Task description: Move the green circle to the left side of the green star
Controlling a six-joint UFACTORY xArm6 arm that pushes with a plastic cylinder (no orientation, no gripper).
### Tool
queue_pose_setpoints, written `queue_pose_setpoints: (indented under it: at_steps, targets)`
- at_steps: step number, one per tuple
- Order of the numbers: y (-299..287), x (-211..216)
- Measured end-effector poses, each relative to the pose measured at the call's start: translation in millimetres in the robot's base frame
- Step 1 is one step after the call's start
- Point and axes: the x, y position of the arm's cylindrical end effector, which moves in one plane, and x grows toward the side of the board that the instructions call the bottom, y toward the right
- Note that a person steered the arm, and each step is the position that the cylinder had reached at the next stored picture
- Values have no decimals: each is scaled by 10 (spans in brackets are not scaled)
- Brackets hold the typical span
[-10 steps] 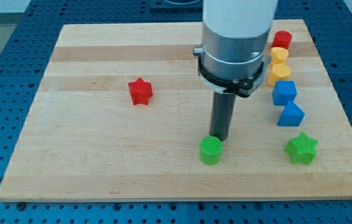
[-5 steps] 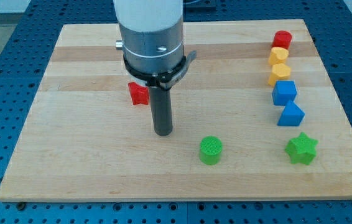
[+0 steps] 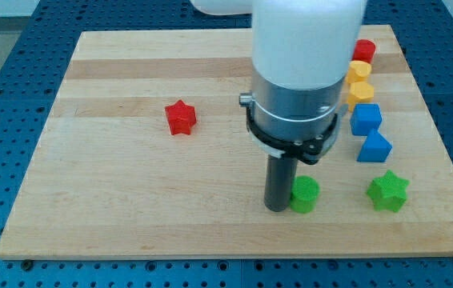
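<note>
The green circle (image 3: pixel 306 194) sits near the view's bottom edge of the wooden board (image 3: pixel 130 200), to the left of the green star (image 3: pixel 388 191), with a gap between them. My tip (image 3: pixel 277 208) rests on the board right against the circle's left side. The arm's wide body hides the board above the circle.
A red star (image 3: pixel 181 117) lies left of centre. Along the view's right edge stands a column of blocks: a red one (image 3: pixel 363 50), two yellow ones (image 3: pixel 359 70) (image 3: pixel 360 92), and two blue ones (image 3: pixel 365 118) (image 3: pixel 374 146) just above the green star.
My tip swung left of the circle, then came back right against its left side. The green circle has slid to the right, closer to the green star.
</note>
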Motion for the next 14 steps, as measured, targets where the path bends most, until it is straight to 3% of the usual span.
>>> queue_pose_setpoints:
  at_steps: [5,14]
  targets:
    - [-286,-148]
    - [397,-39]
